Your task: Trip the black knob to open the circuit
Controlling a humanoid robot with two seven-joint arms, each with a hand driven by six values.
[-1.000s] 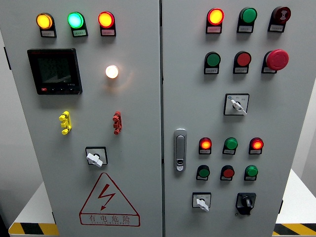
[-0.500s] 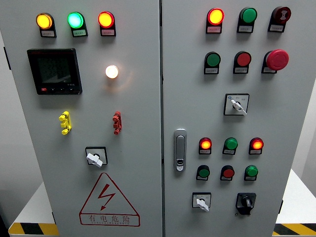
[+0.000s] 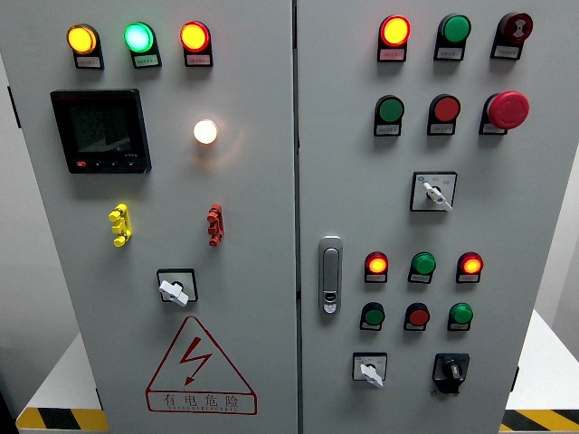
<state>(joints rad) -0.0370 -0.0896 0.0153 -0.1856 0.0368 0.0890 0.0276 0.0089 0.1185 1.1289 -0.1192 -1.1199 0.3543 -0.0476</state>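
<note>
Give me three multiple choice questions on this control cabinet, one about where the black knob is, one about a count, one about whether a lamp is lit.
1. Where is the black knob?
A. top left of the left door
B. bottom right of the right door
C. beside the door handle

2. How many white-handled selector switches show?
A. one
B. three
C. five

3. What is the state of the white lamp on the left door?
A. lit
B. dark
C. covered

Answers: 1 B, it sits low on the right door, right of a white selector. 2 B, that one, one under the red mushroom button and one above the warning triangle. 3 A, it glows brightly right of the black meter.
</note>
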